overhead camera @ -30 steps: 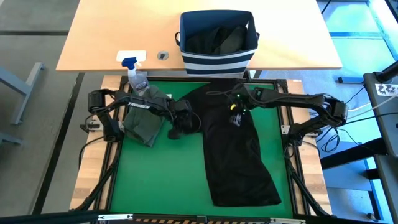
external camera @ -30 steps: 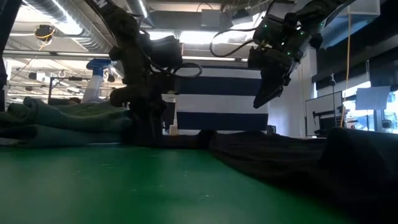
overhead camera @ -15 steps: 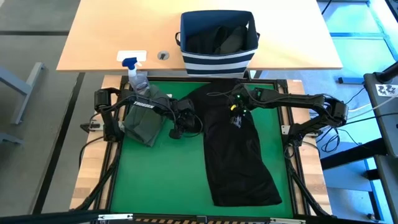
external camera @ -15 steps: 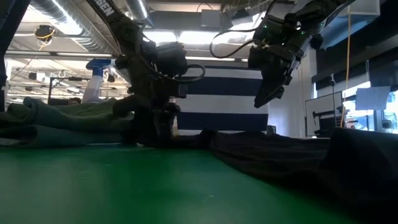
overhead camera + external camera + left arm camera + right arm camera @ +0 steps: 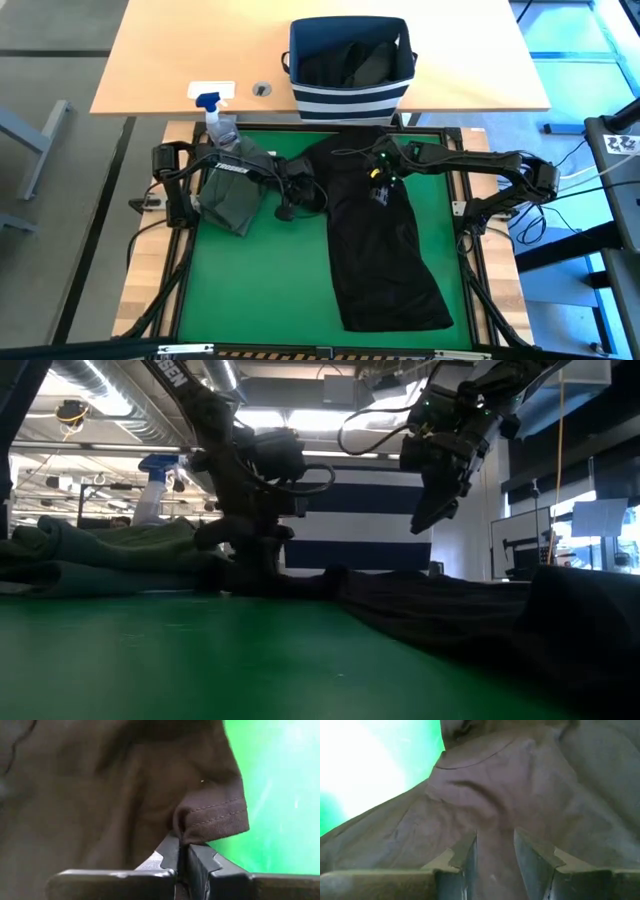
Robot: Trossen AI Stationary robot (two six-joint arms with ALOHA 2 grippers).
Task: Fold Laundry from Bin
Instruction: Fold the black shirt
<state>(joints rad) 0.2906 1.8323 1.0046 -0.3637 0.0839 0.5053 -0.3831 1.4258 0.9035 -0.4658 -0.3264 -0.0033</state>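
A black garment (image 5: 385,250) lies spread on the green mat (image 5: 260,280), one sleeve (image 5: 308,190) reaching toward the left. My left gripper (image 5: 288,210) is down at that sleeve's end and shut on it. Beside it at the mat's left lies a folded olive green garment (image 5: 232,190). My right gripper (image 5: 380,190) hangs open above the black garment's upper part (image 5: 495,795), touching nothing. The navy striped bin (image 5: 350,60) stands on the wooden table beyond the mat, with dark laundry (image 5: 350,62) inside. My left gripper pinches the black sleeve's hemmed end (image 5: 186,836) between its two fingers, where the stitched hem (image 5: 220,817) is bunched into a small fold. The fingers come from above, pointing steeply down. The sleeve rests on the mat, slack.
A clear spray bottle with a blue nozzle (image 5: 215,118) stands at the mat's far left corner, close behind the olive garment. The mat's wooden frame (image 5: 150,290) borders both sides. Bare green mat lies near and left of the black garment.
My left gripper has sunk a little and shifted toward the black garment, rolling its wrist. Its fingers have shut on the sleeve's end. The right arm has kept still, and the garments lie as before.
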